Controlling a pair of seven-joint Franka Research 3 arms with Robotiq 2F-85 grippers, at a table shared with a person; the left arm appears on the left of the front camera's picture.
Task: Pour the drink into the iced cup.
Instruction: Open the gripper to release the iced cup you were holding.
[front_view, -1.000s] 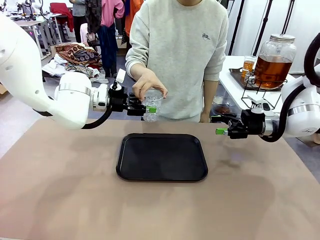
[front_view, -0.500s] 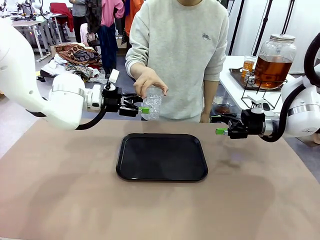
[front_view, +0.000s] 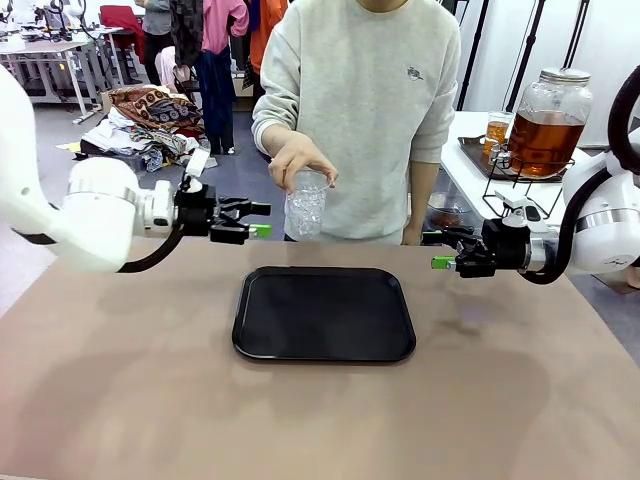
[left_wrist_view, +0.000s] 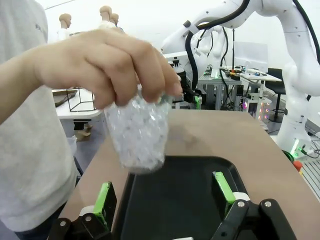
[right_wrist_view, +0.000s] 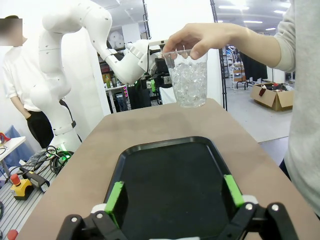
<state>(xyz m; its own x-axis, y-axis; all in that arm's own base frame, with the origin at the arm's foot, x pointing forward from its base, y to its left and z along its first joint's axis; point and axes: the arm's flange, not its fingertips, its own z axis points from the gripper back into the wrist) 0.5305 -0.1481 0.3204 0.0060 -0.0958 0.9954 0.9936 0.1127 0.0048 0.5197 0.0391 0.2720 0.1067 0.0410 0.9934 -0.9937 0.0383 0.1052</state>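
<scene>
A: Where is the cup (front_view: 306, 203)?
B: The person's hand (front_view: 297, 160) grips it by the rim from above and holds it in the air, above the far edge of the tray (front_view: 324, 313). It is clear plastic and packed with ice. In the left wrist view the cup (left_wrist_view: 138, 128) hangs beyond the two green pads, apart from both.

A: And the left hand (front_view: 258, 220)?
B: Released — its fingers stand spread with nothing between them. It hovers level, left of the cup and apart from it, above the desk (front_view: 120, 380) just off the tray's far left corner.

A: The right hand (front_view: 438, 250)?
B: Also spread wide and grasping nothing. It sits off the tray's far right corner, pointing toward the cup, well apart from it. Its own view looks along the tray (right_wrist_view: 170, 185) to the cup (right_wrist_view: 189, 80) held up at the far end.

A: The drink (front_view: 545, 140)?
B: Amber liquid in a big glass jar with a lid, on a wire stand on a side table — beyond the tray's right side, behind the right arm. A small glass (front_view: 497, 132) of something amber stands just left of the jar.

A: Anything on the tray?
B: It is black and bare, lying flat at the middle of the desk.
</scene>
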